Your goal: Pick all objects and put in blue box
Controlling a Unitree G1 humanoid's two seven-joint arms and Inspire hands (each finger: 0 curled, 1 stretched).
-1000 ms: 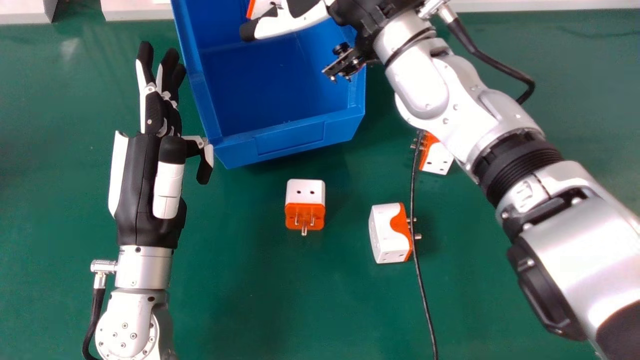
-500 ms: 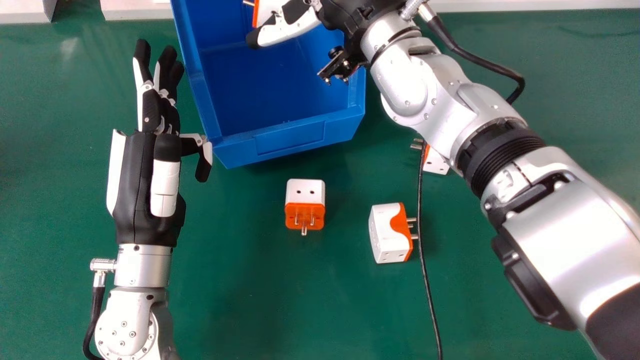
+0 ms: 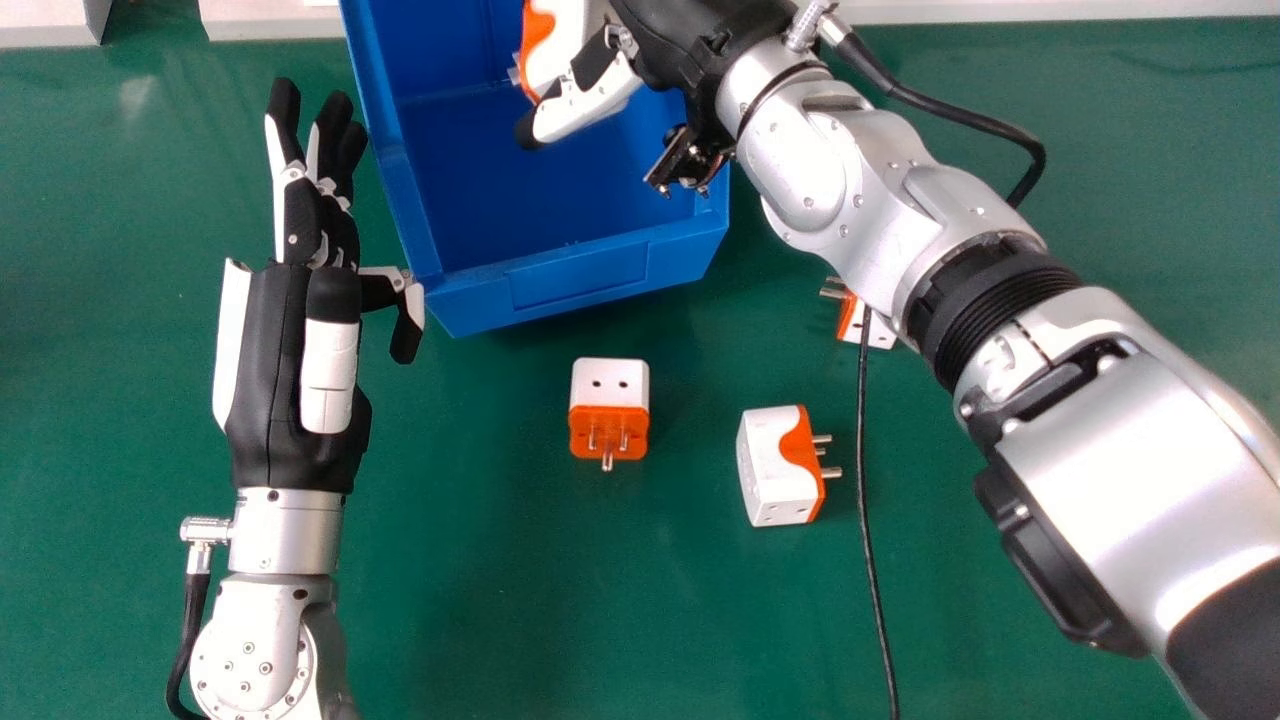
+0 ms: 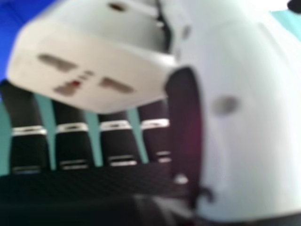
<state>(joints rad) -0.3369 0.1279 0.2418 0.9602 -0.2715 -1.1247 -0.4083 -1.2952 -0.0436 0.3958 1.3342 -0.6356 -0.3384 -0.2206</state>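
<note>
with my right robot hand (image 3: 690,45), i pinch a white-and-orange adapter (image 3: 558,45) between thumb and fingers, over the blue box (image 3: 600,275).

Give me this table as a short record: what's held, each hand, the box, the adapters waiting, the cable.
held: white and orange plug adapter
right hand: gripping it over the box
left hand: open, left of the box
box: blue, on the green table
adapters on table: middle one, prongs toward the robot; right one, prongs to the right; farther one, partly behind the right forearm
cable: thin, black, right of the right one
</note>
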